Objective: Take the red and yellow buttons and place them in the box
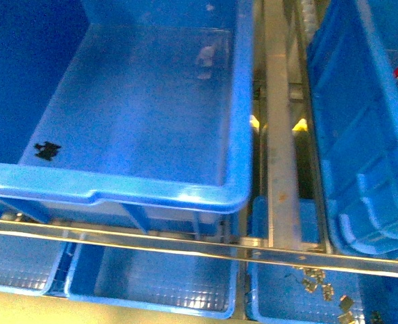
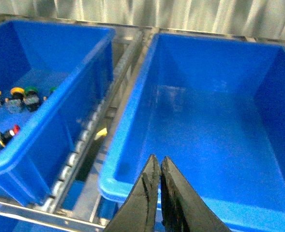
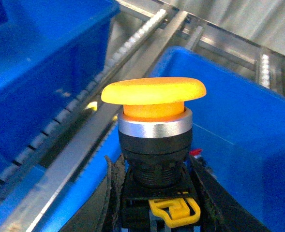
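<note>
Here, the biggest thing before you is the box [image 1: 138, 115], the deep blue crate filling the left and middle of the front view; its floor is bare apart from a small black mark near the near-left corner, and neither arm shows in that view. The left wrist camera looks into the same box [image 2: 215, 125] from above its near rim. To its right across a metal roller rail [image 1: 282, 135] stands a second blue crate [image 1: 361, 135]; the left wrist view shows another crate [image 2: 45, 96], left of the box, holding a cluster of pushbuttons, among them a red button [image 2: 15, 129], a yellow-capped one [image 2: 17, 92] and green-capped ones [image 2: 31, 91]. Below the rail in front, you can see shallow blue trays [image 1: 151, 283], the right one with small metal parts.

Your left fingers [image 2: 157, 193] are pressed together with nothing between them, hovering over the box's near rim. Your right fingers [image 3: 154, 193] are clenched around the black body of the yellow button [image 3: 154, 96], upright, cap on top, above a blue crate's edge beside the rail.
</note>
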`<action>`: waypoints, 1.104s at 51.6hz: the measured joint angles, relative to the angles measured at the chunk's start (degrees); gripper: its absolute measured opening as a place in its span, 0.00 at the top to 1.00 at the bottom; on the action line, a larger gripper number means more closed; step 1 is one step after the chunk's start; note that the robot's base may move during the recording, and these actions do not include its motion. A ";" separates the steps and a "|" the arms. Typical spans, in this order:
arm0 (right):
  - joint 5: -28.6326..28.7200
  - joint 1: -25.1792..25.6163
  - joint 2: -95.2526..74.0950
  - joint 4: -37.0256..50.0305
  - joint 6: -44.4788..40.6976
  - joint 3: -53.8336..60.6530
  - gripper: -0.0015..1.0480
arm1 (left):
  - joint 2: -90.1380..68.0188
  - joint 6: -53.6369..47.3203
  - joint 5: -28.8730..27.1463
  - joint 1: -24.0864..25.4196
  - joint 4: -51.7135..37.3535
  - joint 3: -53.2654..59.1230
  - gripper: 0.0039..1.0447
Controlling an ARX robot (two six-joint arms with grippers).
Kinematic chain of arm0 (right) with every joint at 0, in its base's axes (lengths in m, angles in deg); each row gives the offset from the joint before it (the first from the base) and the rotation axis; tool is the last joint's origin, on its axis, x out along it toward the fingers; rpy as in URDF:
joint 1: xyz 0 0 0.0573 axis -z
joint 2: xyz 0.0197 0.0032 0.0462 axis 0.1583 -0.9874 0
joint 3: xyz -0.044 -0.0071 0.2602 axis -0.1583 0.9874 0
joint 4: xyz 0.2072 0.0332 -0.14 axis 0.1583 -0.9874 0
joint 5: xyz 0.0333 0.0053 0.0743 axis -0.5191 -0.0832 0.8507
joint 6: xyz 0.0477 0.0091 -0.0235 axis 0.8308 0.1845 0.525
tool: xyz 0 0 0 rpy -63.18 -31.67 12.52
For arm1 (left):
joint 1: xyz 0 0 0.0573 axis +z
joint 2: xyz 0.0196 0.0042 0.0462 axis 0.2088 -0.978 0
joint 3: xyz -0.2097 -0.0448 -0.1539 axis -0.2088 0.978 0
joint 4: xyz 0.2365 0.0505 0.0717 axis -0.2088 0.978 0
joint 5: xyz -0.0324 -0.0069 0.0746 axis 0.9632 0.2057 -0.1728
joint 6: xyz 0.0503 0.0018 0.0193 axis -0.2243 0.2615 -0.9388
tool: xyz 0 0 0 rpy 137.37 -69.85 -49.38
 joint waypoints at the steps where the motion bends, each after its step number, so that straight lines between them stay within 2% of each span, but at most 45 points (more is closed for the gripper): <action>1: -0.15 0.04 0.00 0.00 0.02 0.00 0.75 | 0.39 0.00 -0.02 0.00 0.24 0.00 0.98; 23: -1.31 0.39 1.01 0.57 0.46 1.20 0.75 | 1.86 -0.13 0.22 0.17 0.83 0.00 0.98; 47: -0.66 -1.51 -1.64 0.68 0.48 1.14 0.75 | 1.86 -0.09 0.00 0.17 0.83 0.00 0.98; 52: -0.13 -2.23 -7.89 3.43 0.61 -1.40 0.75 | 1.86 -0.11 0.00 0.17 0.83 0.00 0.77; 54: -0.11 -2.47 -11.02 4.42 0.96 -3.54 0.75 | 1.86 -0.11 0.00 0.17 0.83 0.00 0.72; 57: -0.76 -2.91 -17.38 5.14 2.51 -8.68 0.75 | 1.86 -0.11 0.00 0.17 0.83 0.00 0.58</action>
